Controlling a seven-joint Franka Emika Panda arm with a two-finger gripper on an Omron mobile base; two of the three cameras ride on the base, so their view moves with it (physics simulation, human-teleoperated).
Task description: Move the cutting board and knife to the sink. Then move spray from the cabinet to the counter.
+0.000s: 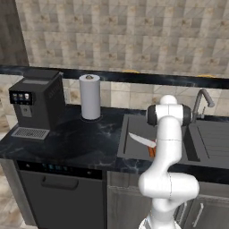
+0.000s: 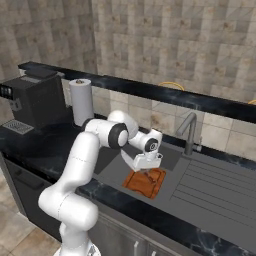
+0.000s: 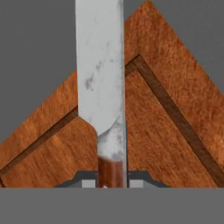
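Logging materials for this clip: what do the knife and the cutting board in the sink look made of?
Knife: blade looks like dull, scuffed grey steel; the handle looks like reddish-brown wood with visible grain. Cutting board: likely stained wood, matte, with grain streaks and a darker groove near its edge.

Paper towel roll, coffee machine.

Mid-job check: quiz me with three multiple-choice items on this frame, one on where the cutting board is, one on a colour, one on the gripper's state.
1. The cutting board lies:
A. in the sink basin
B. by the coffee machine
C. on the floor

2. The knife handle is:
A. black
B. reddish-brown
C. white

3. The gripper is:
A. wide open
B. shut on nothing
C. shut on the knife

Answers: 1 A, the board rests on the grey basin floor; 2 B, brown wood shows below the blade; 3 C, the handle sits between the fingertips.
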